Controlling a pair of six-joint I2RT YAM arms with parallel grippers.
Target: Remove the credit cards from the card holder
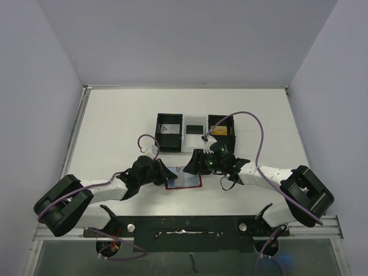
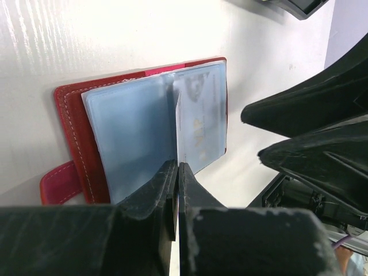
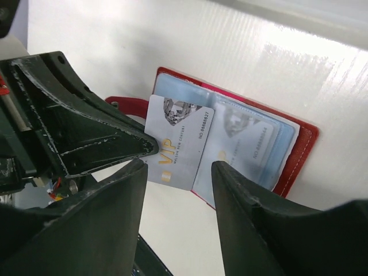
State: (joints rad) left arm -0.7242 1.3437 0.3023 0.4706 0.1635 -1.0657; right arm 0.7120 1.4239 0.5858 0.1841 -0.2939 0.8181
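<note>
A pale grey-white plastic VIP card [image 3: 175, 149] is pinched by the closed left fingers [image 2: 177, 171] and partly drawn from the open red bifold card holder [image 3: 300, 144] on the white counter [image 3: 241, 52]. The right fingers [image 3: 178, 168] are held apart, empty. A second sleeved card [image 3: 244, 135] is yet to be removed.

Overhead, the left claw [image 1: 171, 172] and right claw [image 1: 192, 167] partly cover the red card holder [image 1: 185, 180]. The VIP card [image 3: 178, 146] has one edge hidden inside the left claw; a second card [image 3: 250, 141] blurs behind its sleeve.

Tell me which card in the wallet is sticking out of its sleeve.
The white VIP card, pinched by the left gripper: it stands up bare over the wallet's middle, while the other card lies behind clear plastic.
</note>
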